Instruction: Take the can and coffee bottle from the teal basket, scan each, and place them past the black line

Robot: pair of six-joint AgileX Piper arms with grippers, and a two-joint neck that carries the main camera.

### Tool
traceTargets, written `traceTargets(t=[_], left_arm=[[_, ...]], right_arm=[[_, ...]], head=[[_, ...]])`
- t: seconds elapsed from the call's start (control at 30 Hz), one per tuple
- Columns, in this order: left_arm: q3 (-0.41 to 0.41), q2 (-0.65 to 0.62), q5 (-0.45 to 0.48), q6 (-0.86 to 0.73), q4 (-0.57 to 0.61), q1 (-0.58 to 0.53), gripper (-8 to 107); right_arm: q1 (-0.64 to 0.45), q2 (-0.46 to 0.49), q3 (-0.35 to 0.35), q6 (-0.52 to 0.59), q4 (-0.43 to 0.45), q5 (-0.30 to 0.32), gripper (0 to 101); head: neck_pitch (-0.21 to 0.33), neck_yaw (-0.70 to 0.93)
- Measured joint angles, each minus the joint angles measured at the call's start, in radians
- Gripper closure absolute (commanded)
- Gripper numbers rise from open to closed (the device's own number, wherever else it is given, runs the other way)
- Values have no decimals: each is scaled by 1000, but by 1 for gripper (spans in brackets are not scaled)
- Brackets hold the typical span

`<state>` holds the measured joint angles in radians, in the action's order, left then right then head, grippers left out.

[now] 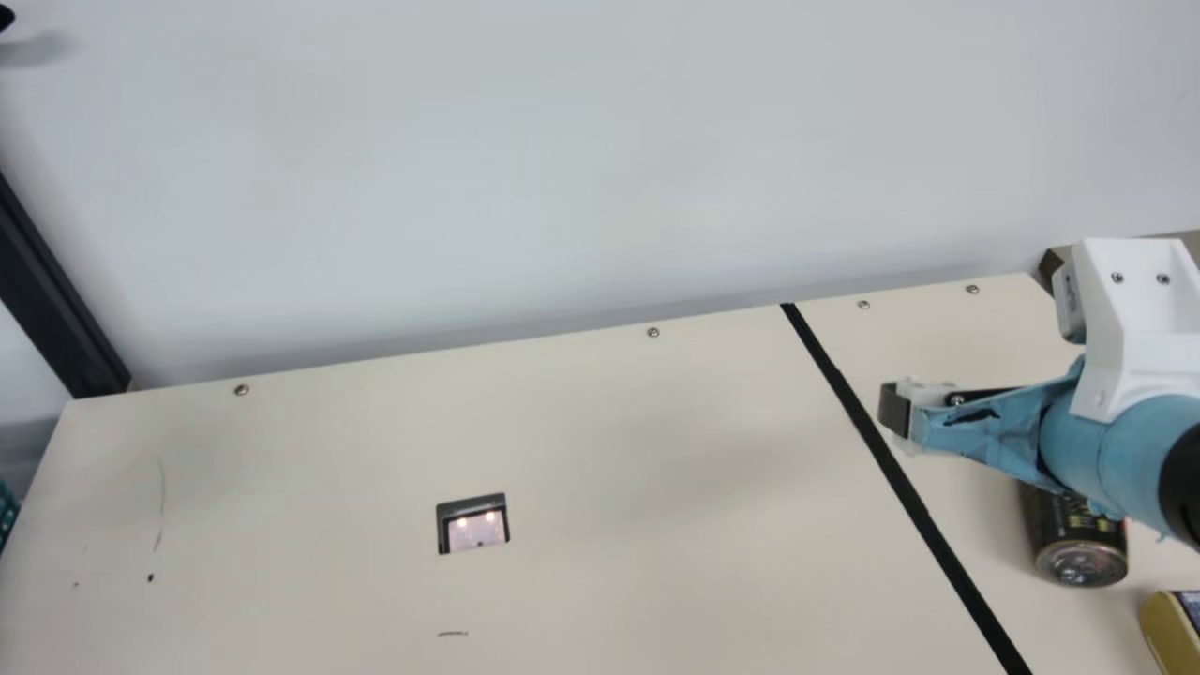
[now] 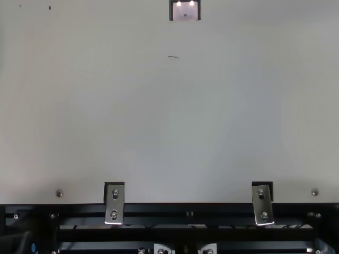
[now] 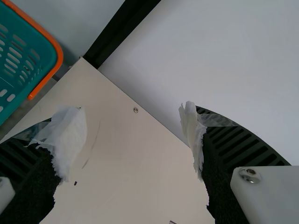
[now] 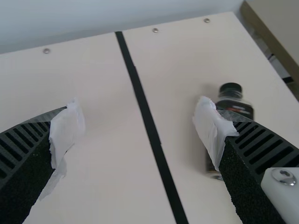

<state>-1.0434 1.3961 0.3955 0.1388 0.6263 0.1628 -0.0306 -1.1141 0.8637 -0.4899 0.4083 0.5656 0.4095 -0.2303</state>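
From where I stand, the dark can (image 1: pixel 1078 548) lies on the cream table (image 1: pixel 600 422), past the black line (image 1: pixel 886 455). It is round, with a shiny silver end. The coffee bottle (image 4: pixel 237 109) is past the line too. It has a round black cap, clear shoulders and a dark label. The right gripper hides part of each one, so I can't tell if they touch. A yellow thing (image 1: pixel 1172 633) with rounded edges sits near the can.

The right gripper (image 1: pixel 897 411) is up over the table, near the line, with its two fingers wide apart and nothing between them. They are black and ribbed, with crinkly white wrapping on the tips. Wrinkly blue wrapping (image 1: pixel 994 436) goes around it, behind the fingertips. The left gripper (image 3: pixel 131 121) has its fingers spread wide too, with just air in the middle. Its wrapping (image 3: pixel 72 135) is white, thin and ragged.

The teal basket (image 3: pixel 43 49) is by the left end of the table. It looks like hard plastic, full of long round holes, with a smooth orange handle (image 3: pixel 58 49). I see only part of its inside, so I can't tell what it holds. The scanner (image 1: pixel 476 530) is a small dark square in the table, with shiny glass and two bright lights.
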Motion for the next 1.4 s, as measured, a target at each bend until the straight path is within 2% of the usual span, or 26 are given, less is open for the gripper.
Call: traceTargets(t=[0.23,0.63,0.8,1.13,1.4], left_arm=[[0,0,0,0,0,0,9],[0,-2,3,-3,1,2,9],[0,-47,19,-51,48,31,9],[115,-259,63,-327,258,111,9],[273,-485,132,-599,450,169,9]], right_arm=[[72,25,8,27,-152,-1,0],[67,26,9,32,-154,0,0],[59,61,-8,61,-169,1,0],[82,244,-106,45,-145,10,0],[91,453,-193,29,-142,76,0]], head=[[0,0],[0,0],[0,0],[0,0],[0,0]])
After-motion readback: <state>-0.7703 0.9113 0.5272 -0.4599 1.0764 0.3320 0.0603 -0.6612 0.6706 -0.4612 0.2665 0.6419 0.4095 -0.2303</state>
